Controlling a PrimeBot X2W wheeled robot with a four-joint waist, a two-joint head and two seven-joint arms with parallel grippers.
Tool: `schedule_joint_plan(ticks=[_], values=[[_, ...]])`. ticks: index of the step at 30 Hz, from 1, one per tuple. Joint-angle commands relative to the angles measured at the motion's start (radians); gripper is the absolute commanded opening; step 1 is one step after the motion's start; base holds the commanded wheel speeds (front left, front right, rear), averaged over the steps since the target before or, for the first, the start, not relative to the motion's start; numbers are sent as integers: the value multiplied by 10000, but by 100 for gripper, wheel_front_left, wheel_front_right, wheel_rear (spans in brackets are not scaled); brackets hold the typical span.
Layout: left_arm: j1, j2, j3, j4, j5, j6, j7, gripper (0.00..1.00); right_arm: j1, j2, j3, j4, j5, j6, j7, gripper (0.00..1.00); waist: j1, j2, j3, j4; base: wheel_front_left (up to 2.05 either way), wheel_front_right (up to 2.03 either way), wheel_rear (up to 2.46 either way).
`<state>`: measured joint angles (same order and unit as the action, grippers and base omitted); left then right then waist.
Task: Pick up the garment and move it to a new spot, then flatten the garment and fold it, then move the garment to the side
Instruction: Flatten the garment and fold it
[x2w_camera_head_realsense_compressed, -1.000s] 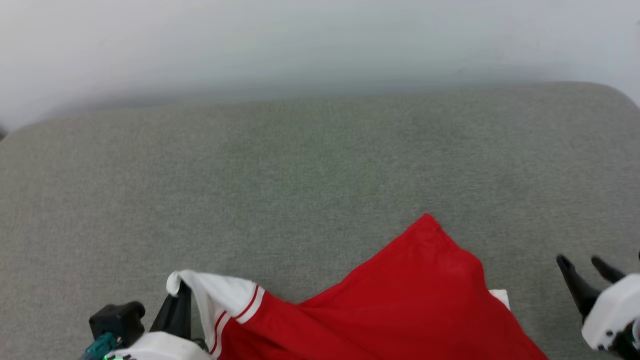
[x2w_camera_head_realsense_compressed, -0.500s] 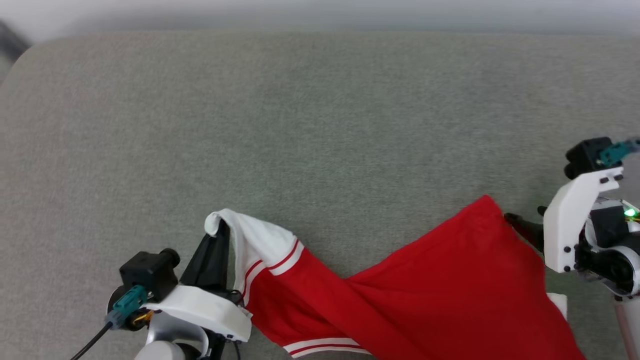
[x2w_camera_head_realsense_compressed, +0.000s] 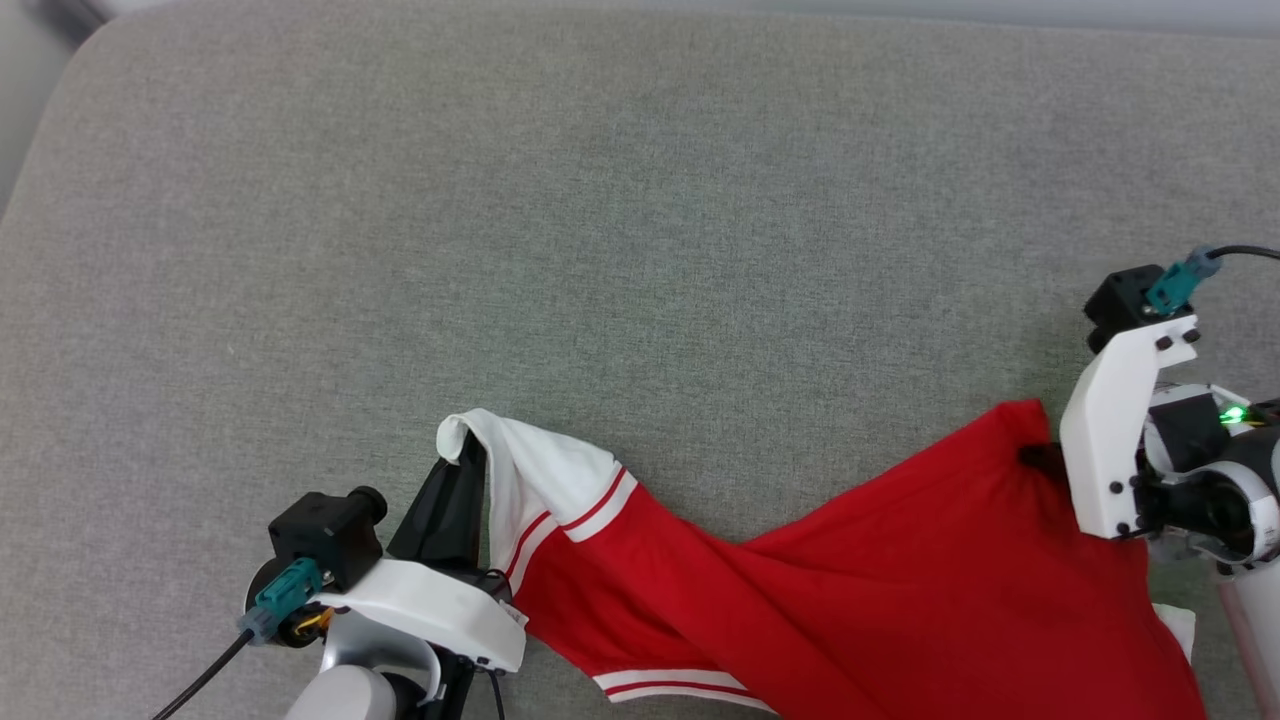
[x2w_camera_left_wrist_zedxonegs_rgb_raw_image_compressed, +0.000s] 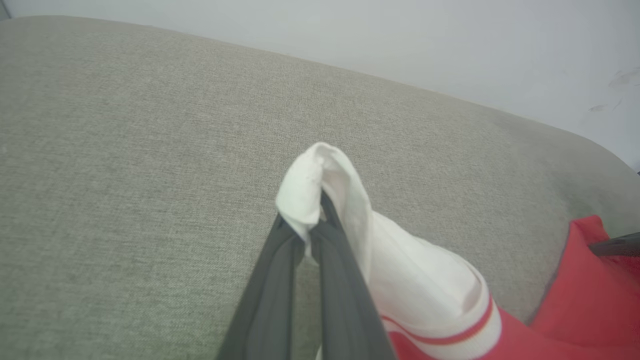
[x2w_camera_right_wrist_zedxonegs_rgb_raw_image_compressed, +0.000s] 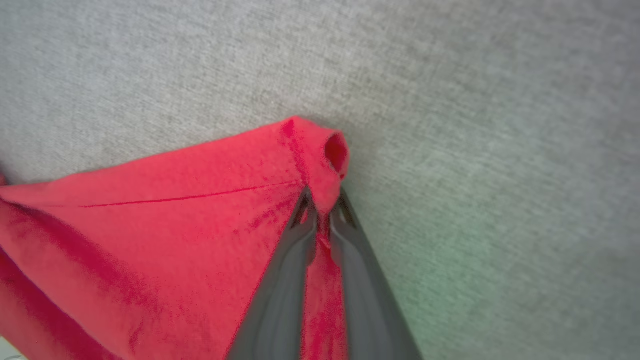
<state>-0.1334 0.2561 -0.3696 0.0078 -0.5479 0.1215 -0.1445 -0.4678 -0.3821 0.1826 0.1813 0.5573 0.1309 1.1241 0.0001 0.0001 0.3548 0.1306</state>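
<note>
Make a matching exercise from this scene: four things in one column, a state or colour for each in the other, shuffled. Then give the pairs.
1. left gripper
2. right gripper
3. cushion
4. trim

A. grey
B. pinching a red corner of the garment
C. red and white stripes
D. pinching the white sleeve

Pairs: 1-D, 2-B, 3-A, 4-C.

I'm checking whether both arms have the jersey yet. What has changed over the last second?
The right gripper, open and clear of the garment a second ago, moved in to its red corner and closed its fingers on it. The left gripper stays shut on the white sleeve. The overall shift is the head camera moving.
</note>
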Motion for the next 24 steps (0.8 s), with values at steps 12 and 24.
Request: schedule_joint_plan(ticks=[12, 24], values=[[-277, 681, 571, -11, -207, -11, 108, 0, -244, -177, 436, 372, 152, -4, -1889, 0, -1, -1, -1974, -721, 0, 0, 0], [-4182, 1914, 1313, 854, -458, -672, 1608, 0, -2893, -464, 338, 863, -289, -7, -3346, 0, -1, -1, -2446, -1669, 0, 0, 0]])
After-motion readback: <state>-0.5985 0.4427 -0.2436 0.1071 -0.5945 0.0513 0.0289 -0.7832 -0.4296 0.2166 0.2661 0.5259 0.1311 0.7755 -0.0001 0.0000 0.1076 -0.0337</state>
